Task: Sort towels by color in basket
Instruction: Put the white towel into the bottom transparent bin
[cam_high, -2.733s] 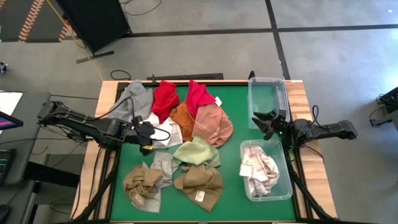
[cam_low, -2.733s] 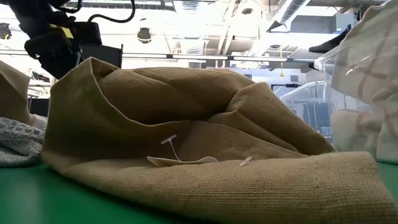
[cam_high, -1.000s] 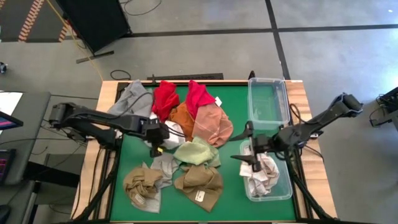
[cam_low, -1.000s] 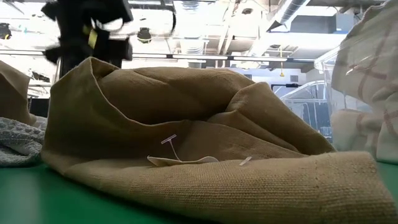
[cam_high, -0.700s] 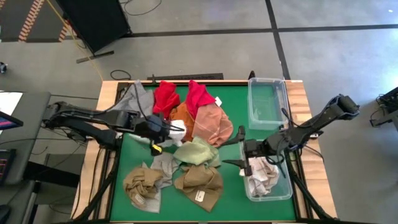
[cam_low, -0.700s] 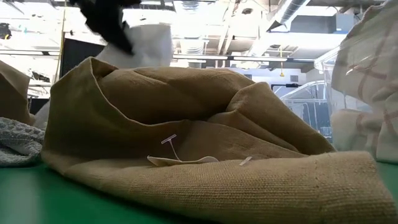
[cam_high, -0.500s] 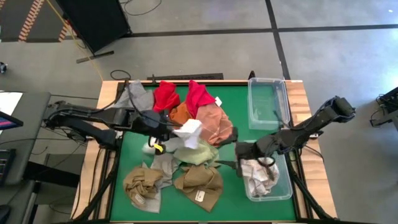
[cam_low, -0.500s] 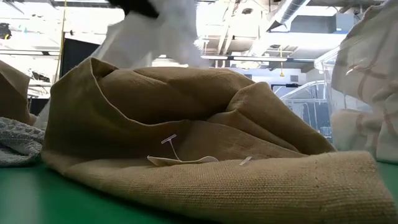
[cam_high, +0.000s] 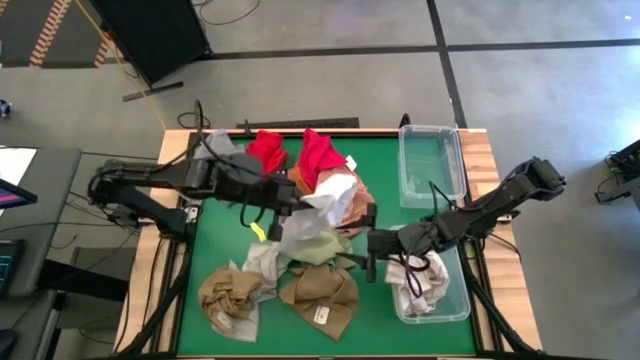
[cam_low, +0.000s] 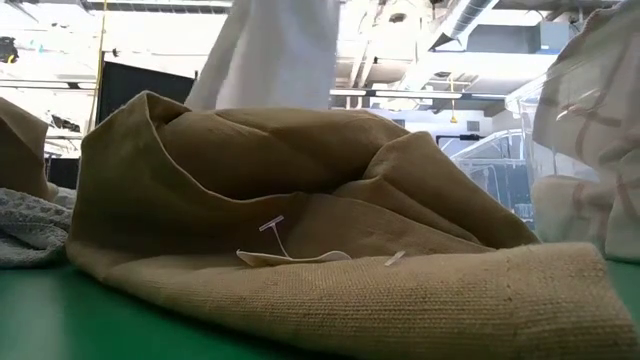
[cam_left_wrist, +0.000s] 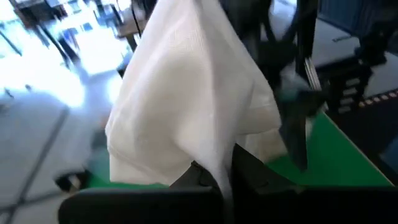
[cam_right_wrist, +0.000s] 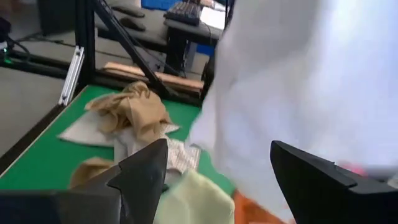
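The left pincer (cam_high: 290, 205) hangs above the middle of the green desk (cam_high: 215, 255), clamped tight on a white towel (cam_high: 312, 215) that droops from it over the pile below. In the left wrist view the same white towel (cam_left_wrist: 186, 106) fills most of the frame, pinched between the dark fingers (cam_left_wrist: 205, 180). In the low view it hangs down behind the tan-brown towel (cam_low: 320, 250) lying in front.

The right pincer (cam_high: 362, 250) reaches in from the right, its jaws spread wide and holding nothing, just beside the hanging white towel. In the right wrist view its two fingers (cam_right_wrist: 146, 171) stand far apart with the white cloth close ahead.

On the desk lie two red towels (cam_high: 265, 152) at the far edge, a grey one (cam_high: 215, 145) beside them, an orange one (cam_high: 292, 180), a pink one (cam_high: 350, 200), a pale green one (cam_high: 320, 248) and two brown ones (cam_high: 228, 295) at the near edge. A clear bin (cam_high: 452, 305) on the right holds white-checked towels (cam_high: 415, 285); a second clear bin (cam_high: 430, 165) stands behind it.
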